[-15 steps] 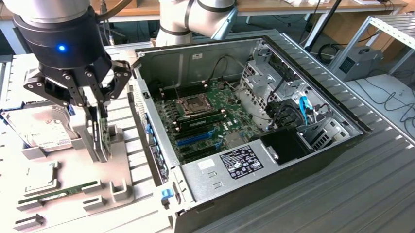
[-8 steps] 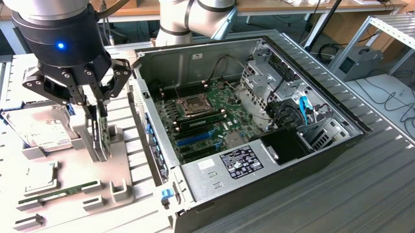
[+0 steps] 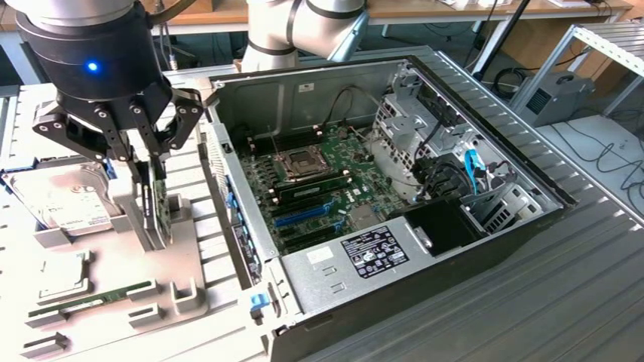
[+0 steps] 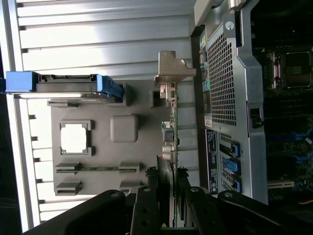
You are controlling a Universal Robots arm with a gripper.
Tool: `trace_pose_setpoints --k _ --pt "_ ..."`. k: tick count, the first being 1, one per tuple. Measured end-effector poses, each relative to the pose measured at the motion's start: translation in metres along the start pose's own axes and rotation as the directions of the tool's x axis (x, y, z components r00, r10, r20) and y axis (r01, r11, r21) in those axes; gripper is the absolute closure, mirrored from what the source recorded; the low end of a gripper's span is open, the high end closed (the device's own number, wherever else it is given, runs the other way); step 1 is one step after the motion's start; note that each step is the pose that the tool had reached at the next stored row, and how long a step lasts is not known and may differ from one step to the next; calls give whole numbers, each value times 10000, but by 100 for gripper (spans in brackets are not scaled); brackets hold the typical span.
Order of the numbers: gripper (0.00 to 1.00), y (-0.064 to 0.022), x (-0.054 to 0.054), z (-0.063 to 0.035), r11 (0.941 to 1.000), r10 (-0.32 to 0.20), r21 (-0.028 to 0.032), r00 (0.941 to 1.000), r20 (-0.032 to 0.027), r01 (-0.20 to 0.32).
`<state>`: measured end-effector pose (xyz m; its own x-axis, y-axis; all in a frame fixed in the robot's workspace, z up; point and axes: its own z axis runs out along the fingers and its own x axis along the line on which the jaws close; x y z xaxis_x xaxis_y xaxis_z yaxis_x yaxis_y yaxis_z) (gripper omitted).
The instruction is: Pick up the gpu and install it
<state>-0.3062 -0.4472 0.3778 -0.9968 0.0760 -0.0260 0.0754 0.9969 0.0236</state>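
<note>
A ribbed metal desk [image 3: 563, 302] is seen in a workshop, with other benches behind. An open computer case [image 3: 292, 94] is laid on its side there, its motherboard [image 3: 322, 181] exposed. Just beside the case, on the exterior view's left, a grey parts tray [image 3: 191, 256] is placed. The gpu [image 3: 151, 202] [image 4: 171, 142] is stood on edge in an upright slot of this tray, its silvery bracket turned away from the arm. The claw [image 3: 149, 170] [image 4: 170, 188] is lowered over the card and clamped on its upper edge, one finger against each face. A hard drive [image 3: 71, 200] [image 4: 63, 82], a processor chip [image 3: 65, 279] and a memory stick [image 3: 96, 298] are also held in the tray.
</note>
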Motion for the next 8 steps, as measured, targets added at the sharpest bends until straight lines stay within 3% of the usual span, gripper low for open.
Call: trace_pose_setpoints --k 8 --pt "74 1 -1 -37 10000 0 0 10000 0 0"
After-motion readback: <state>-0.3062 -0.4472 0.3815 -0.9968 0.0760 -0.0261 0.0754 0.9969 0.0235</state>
